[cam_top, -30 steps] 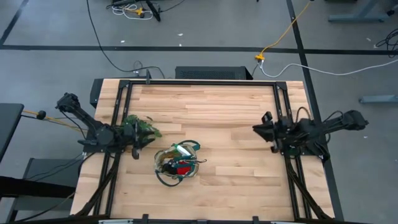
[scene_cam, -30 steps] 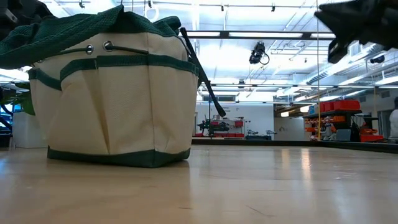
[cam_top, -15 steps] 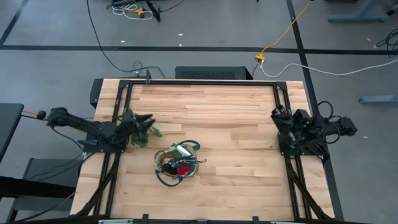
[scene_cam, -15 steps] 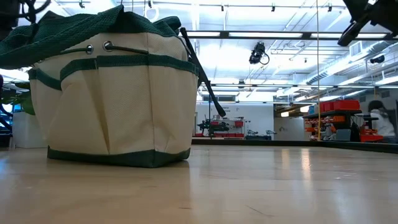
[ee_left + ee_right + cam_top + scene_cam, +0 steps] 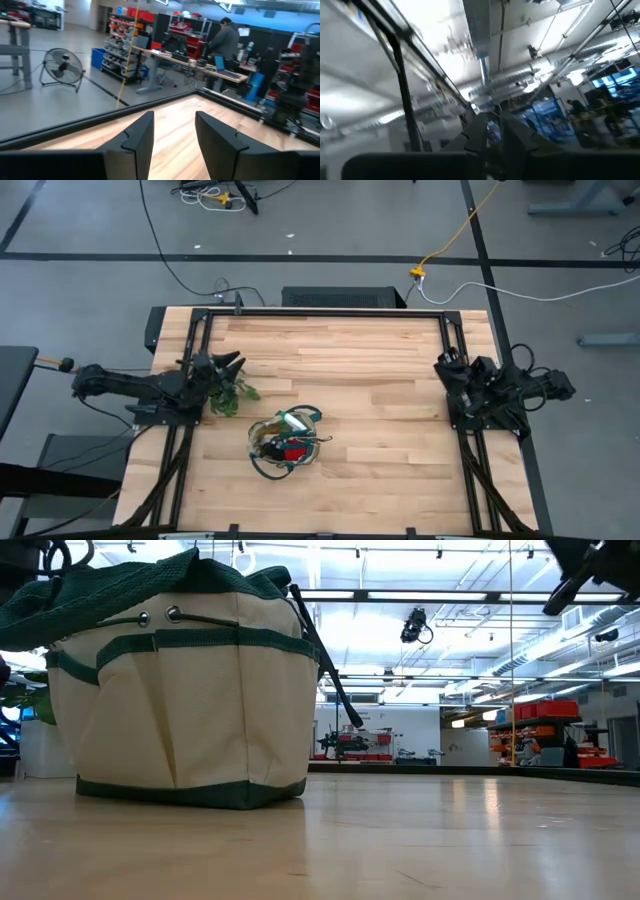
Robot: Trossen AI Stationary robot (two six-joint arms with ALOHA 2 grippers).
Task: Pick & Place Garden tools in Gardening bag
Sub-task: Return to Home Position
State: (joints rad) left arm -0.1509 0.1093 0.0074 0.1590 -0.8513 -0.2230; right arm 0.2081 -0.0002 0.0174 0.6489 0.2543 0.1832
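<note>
The left gripper (image 5: 224, 364), fingers parted and empty, has swung up near the worktop's left edge, beside the leafy green plant sprig (image 5: 235, 391). The right gripper (image 5: 446, 366), fingers nearly touching, has folded back at the right edge. The beige canvas gardening bag with green trim (image 5: 283, 444) stands unmoved toward the front-left, with the red-and-black gloves (image 5: 292, 450) inside.

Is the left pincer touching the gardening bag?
Apart. The high view shows bare tabletop between the left pincer and the gardening bag; the right pincer waits at the table's right edge.
</note>
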